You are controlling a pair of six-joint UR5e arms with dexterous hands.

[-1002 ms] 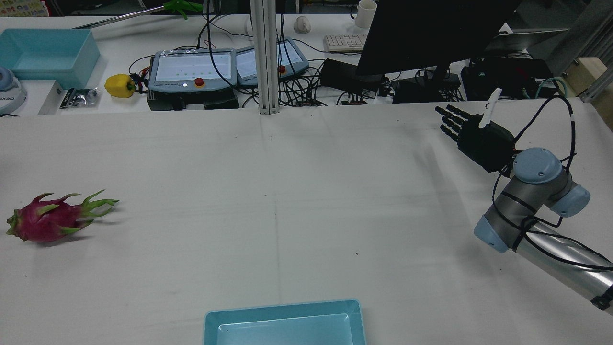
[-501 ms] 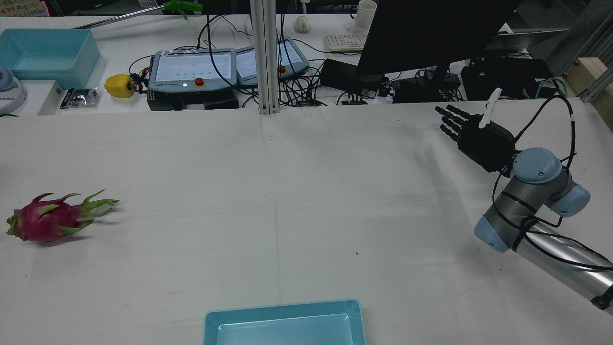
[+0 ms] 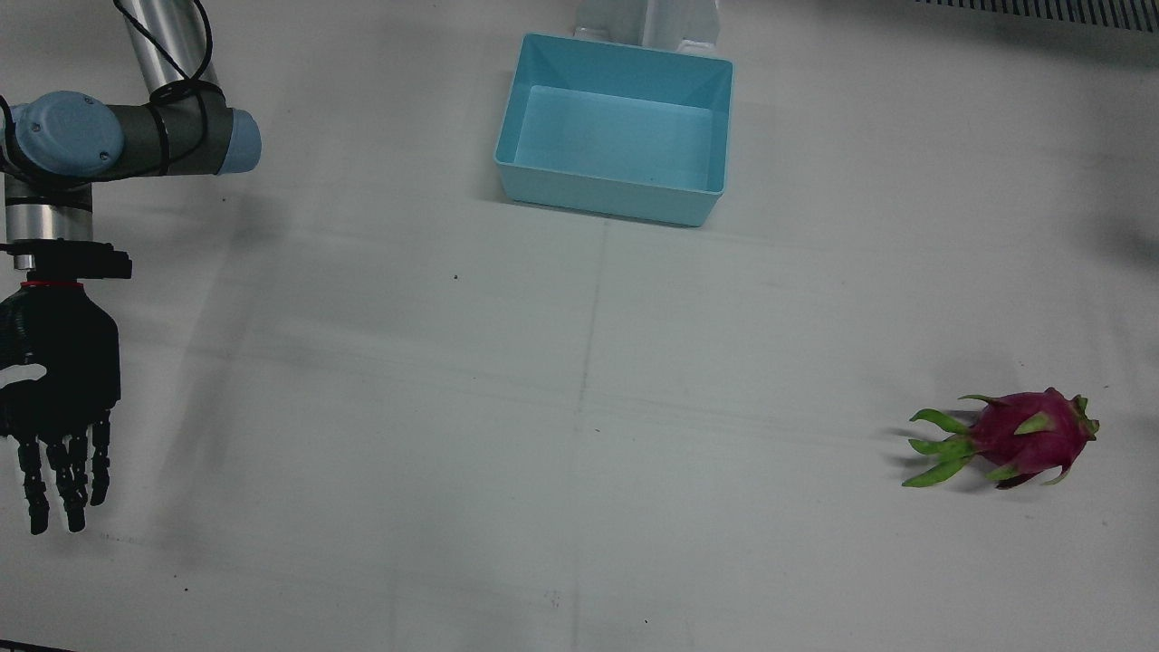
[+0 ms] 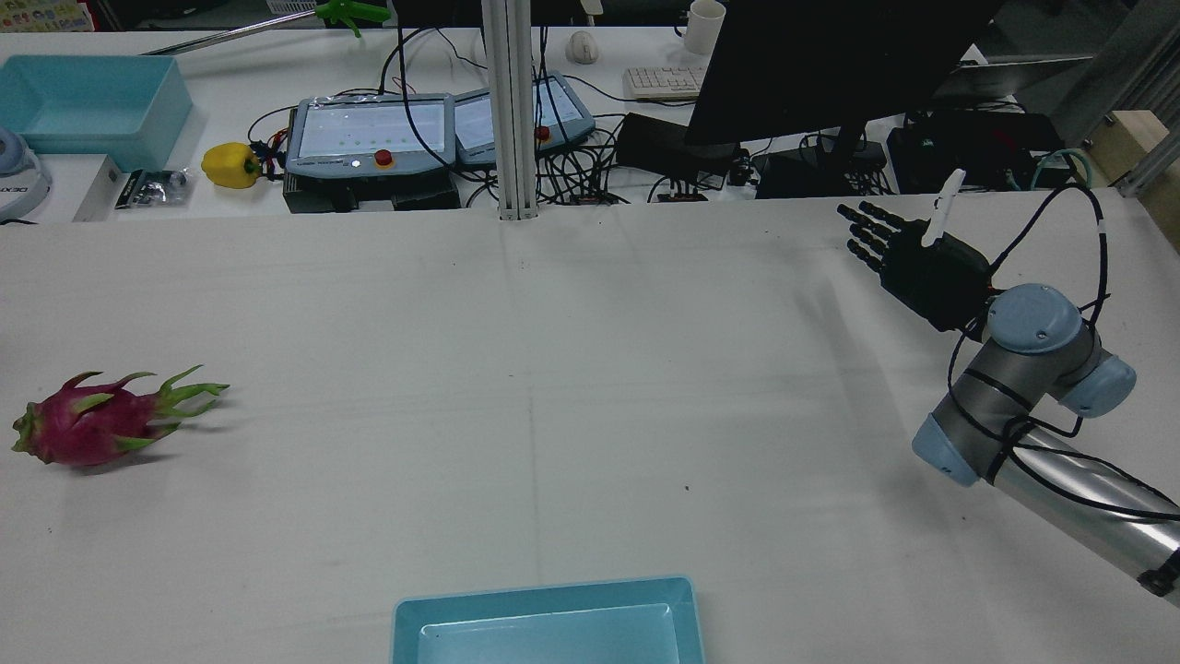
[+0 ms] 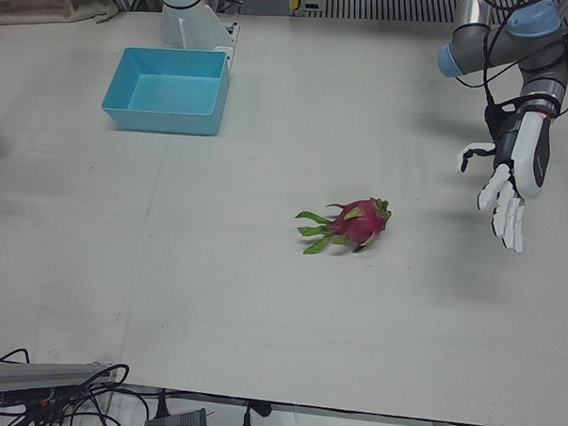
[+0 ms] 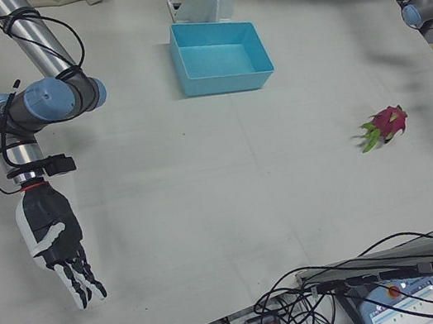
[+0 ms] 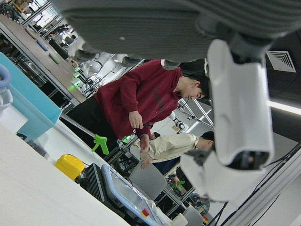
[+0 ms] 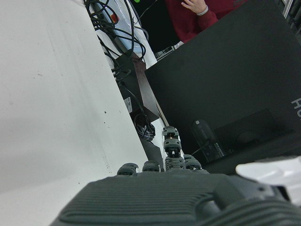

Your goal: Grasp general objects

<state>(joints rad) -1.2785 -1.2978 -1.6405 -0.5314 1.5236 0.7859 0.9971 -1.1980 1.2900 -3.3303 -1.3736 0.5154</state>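
In the front view, the bin [image 3: 613,127] sat on the table [image 3: 362,380] at twelve o'clock, against the pedestal edge. The dragon fruit [image 3: 1014,439] lay at about four o'clock, well apart from the bin. The right hand [image 3: 56,398] hung at nine o'clock, far across the table from the fruit. In the left-front view, the left hand [image 5: 511,184] hovered at the fruit's three o'clock, apart from it.

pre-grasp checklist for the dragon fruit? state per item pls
1. Dragon fruit lies alone on the table, nothing touching it: ok.
2. Left hand open, empty, raised beside the fruit: ok.
3. Right hand open, empty, far across the table: ok.
4. Blue bin empty, near the pedestals: ok.
5. Table between left hand and fruit bare: ok.
6. Fruit rolling or at rest: at rest.
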